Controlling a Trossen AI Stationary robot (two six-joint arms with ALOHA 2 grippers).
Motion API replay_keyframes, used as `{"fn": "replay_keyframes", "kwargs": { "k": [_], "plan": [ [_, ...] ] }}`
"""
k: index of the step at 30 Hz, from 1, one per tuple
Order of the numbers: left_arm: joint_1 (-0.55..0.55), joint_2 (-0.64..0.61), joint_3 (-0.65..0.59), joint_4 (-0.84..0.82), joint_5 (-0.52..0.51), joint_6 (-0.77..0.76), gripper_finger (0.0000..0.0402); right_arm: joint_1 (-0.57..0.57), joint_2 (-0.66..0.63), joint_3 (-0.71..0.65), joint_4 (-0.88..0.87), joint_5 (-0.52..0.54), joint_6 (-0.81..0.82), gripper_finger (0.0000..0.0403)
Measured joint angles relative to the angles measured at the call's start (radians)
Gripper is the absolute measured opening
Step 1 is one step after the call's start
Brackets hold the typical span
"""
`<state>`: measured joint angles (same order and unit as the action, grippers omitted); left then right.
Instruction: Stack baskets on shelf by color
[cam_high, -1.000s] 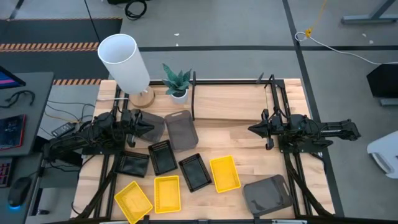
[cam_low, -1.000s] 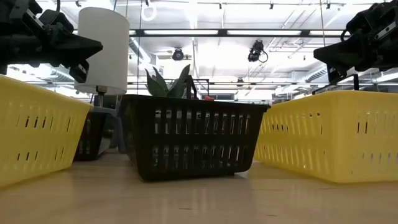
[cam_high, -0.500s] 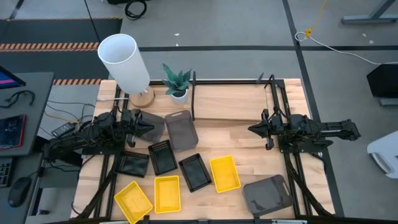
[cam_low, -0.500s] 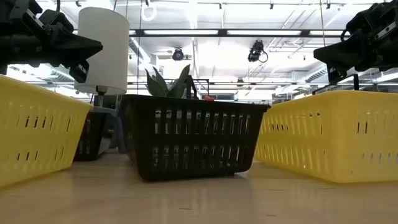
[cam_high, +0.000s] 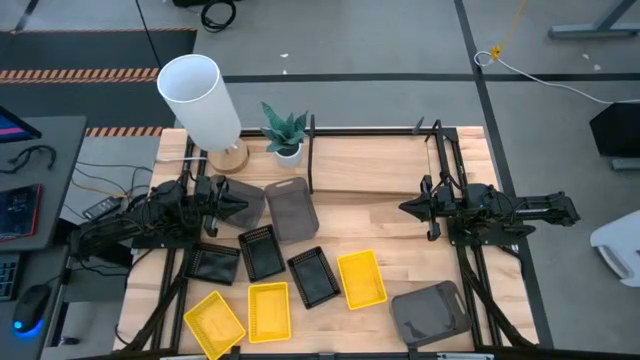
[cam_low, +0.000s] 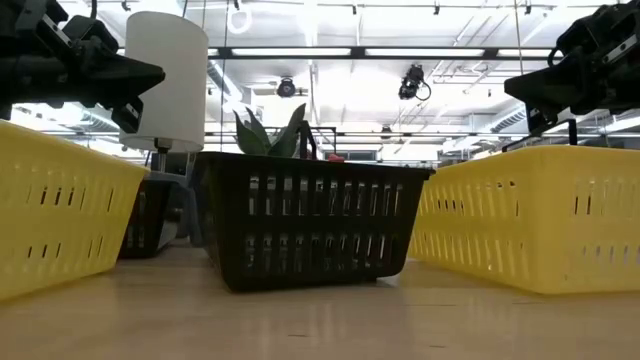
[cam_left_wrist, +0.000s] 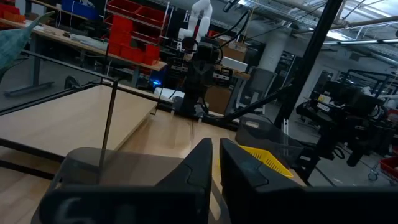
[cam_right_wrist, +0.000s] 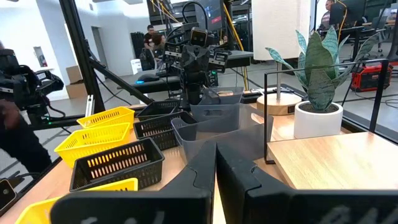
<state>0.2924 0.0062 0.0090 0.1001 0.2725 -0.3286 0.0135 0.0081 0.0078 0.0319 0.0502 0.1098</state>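
Observation:
Three yellow baskets (cam_high: 268, 310) (cam_high: 214, 322) (cam_high: 361, 278) and three black baskets (cam_high: 262, 251) (cam_high: 213, 264) (cam_high: 313, 275) rest flat on the table's near half. A smoky grey basket (cam_high: 293, 210) lies just ahead of my left gripper (cam_high: 243, 197), another grey one (cam_high: 250, 207) lies partly beneath it, and a third (cam_high: 430, 312) sits near the right corner. The shelf (cam_high: 370, 165) stands at the far middle. My left gripper (cam_left_wrist: 216, 152) is shut and raised above the grey basket (cam_left_wrist: 118, 168). My right gripper (cam_high: 403, 208) (cam_right_wrist: 216, 152) is shut, raised beside the shelf's near edge.
A white cylinder lamp (cam_high: 200, 100) on a wooden base and a small potted plant (cam_high: 286, 132) stand at the far left, beside the shelf's black frame rods (cam_high: 311, 155). Bare tabletop (cam_high: 380, 225) lies between the two grippers. People show in the room beyond.

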Motion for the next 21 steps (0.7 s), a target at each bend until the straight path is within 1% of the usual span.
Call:
{"fn": "replay_keyframes", "kwargs": {
  "k": [11,21],
  "plan": [
    [0.000,0.000,0.000,0.000,0.000,0.000,0.0030,0.000,0.000,0.000,0.000,0.000,0.000,0.0019],
    [0.000,0.000,0.000,0.000,0.000,0.000,0.0038,0.000,0.000,0.000,0.000,0.000,0.000,0.0019]
  ]
}}
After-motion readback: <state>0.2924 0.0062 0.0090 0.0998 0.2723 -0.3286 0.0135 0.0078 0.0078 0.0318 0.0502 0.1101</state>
